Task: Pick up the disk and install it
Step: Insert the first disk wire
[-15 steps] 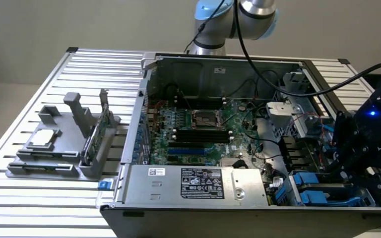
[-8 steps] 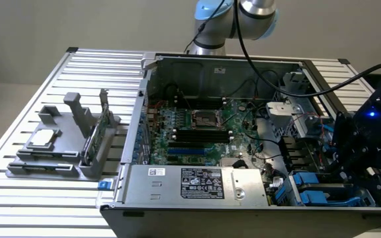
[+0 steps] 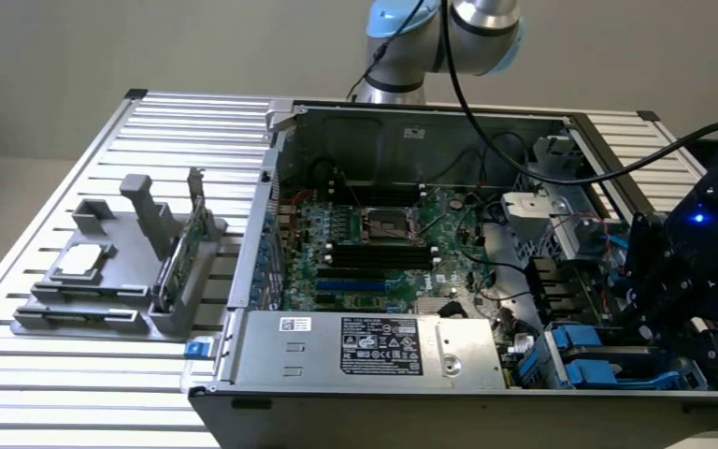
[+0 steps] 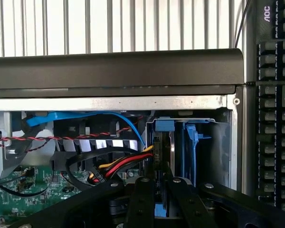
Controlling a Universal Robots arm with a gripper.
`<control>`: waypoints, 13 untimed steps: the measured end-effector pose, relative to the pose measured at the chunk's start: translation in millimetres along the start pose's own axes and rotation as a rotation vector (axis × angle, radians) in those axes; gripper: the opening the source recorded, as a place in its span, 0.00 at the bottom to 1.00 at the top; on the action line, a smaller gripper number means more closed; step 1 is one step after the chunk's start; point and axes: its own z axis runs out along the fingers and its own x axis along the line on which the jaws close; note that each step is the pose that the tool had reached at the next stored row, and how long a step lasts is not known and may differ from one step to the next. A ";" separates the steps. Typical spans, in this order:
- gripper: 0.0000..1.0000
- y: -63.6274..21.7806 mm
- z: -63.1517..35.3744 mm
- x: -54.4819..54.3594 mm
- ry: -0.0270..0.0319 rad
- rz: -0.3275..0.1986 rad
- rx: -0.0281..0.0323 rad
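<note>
Disk position comes first: the flat silver-grey hard drive with blue plastic rails (image 4: 162,142) stands on its edge in the drive bay at the corner of the open black computer case (image 3: 459,402), and in the wrist view it lies straight ahead of the black two-finger gripper (image 4: 157,183). We see the narrow edge of the drive running away from the fingers, so this edge lies across the gripper's own direction. The two black fingers (image 4: 141,199) stand close on either side of this edge, pressed in on the drive and pinching it, as far as we can judge; the exact contact place is covered by the fingers themselves.

In the exterior view the gripper (image 3: 690,323) hangs over the blue drive bays (image 3: 590,360) at that view's right, near the front corner of the case, well apart from the green motherboard (image 3: 378,248).

Much is hidden. The white label of the drive does not face either camera. We cannot tell how deep the drive sits in its slot, because the lower end is behind the fingers. A bundle of red, yellow and black cables (image 4: 121,164) and a blue flat cable (image 4: 85,118) run just beside the drive, and whether any of them touches it is not clear
</note>
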 end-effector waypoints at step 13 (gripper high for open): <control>0.18 1.6 2.6 -0.1 0.0016 0.000 -0.0002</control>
